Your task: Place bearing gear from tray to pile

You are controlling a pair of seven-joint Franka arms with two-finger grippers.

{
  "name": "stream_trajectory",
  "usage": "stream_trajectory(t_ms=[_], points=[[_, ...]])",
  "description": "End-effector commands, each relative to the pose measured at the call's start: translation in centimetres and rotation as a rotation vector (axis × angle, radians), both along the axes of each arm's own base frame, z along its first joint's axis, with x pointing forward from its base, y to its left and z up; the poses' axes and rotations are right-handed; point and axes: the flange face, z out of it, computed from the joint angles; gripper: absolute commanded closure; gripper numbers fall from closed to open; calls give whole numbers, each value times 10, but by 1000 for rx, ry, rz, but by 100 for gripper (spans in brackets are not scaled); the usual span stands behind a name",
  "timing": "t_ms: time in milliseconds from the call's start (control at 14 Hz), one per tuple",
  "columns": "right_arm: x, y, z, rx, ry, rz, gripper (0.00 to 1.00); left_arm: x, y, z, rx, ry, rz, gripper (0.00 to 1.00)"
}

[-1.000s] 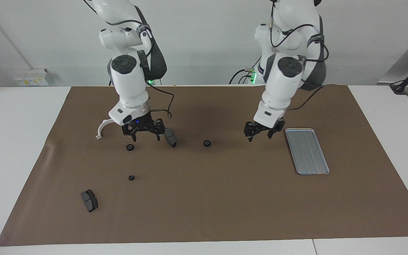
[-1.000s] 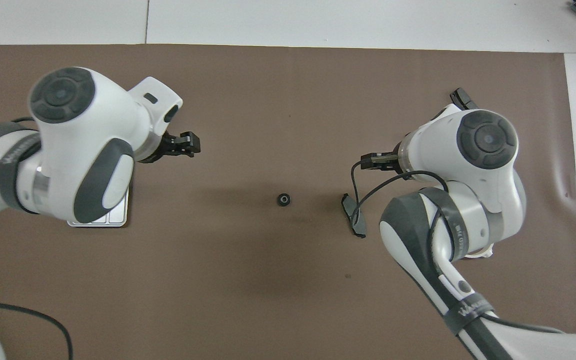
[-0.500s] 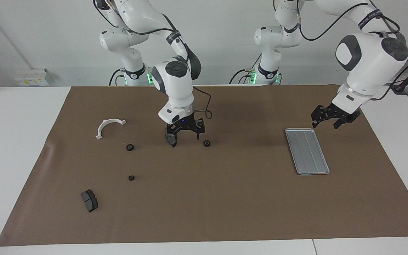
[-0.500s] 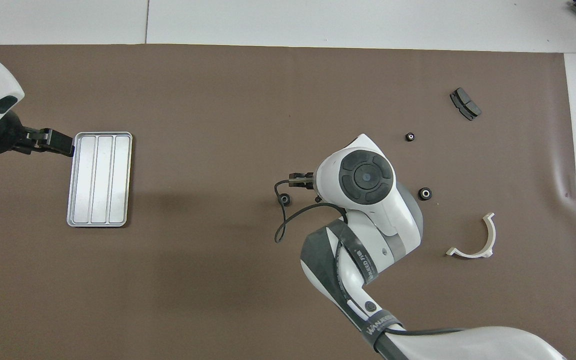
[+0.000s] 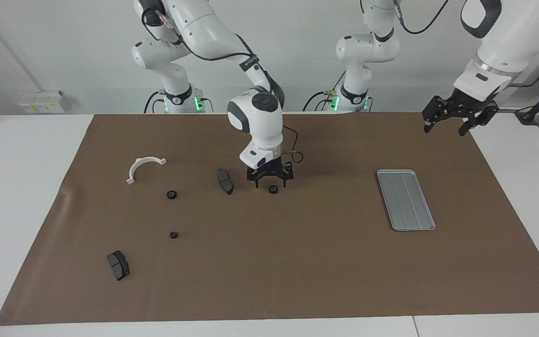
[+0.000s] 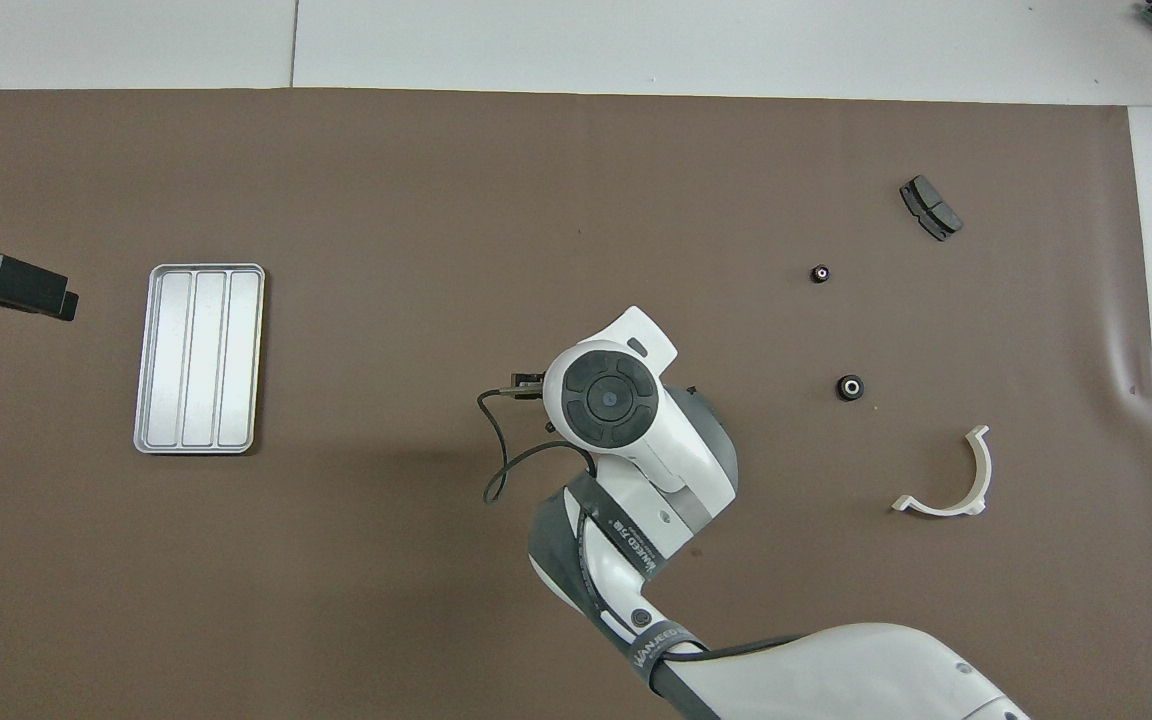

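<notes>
Silver-grey and bare, the tray [image 5: 405, 200] sits toward the left arm's end of the table — no gear is on it. I read the bearing gear [image 5: 273, 189] as the small black ring on the brown mat [image 5: 297, 271], mid-table. I have the right gripper [image 5: 269, 179] low over it, fingers spread either side so they can close on its rim; contact is not made, as far as I can judge. The pile lies toward the right arm's end: a white half-ring bracket [image 5: 144, 167], one brake pad [image 5: 225, 181] just beside the gripper, another brake pad [image 5: 118, 265] well apart, and two more small black gears [image 5: 171, 194] between them. The left gripper [image 5: 453, 119] waits raised, fingers apart — clear of the work.
</notes>
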Motion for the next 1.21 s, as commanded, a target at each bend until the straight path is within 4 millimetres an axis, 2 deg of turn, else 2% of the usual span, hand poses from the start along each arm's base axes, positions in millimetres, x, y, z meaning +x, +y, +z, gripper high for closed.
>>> stream_trajectory(t_ms=[0, 214, 429, 857, 1071, 1143], points=[[3, 21, -21, -26, -22, 29, 0, 3, -15, 4, 13, -24, -16, 0], [0, 23, -29, -33, -24, 44, 11, -5, -21, -17, 9, -64, -26, 0], [-6, 23, -35, -50, -1, 37, 20, -7, -21, -17, 9, -67, -24, 0], [-3, 16, -35, -61, 9, 19, 64, -7, -18, -21, 11, -63, -23, 0], [2, 8, -26, -68, 12, 6, 83, -10, -17, -25, 8, -76, 21, 0], [5, 3, -21, -67, 8, -2, 85, -11, -18, -31, 7, -76, 51, 0]])
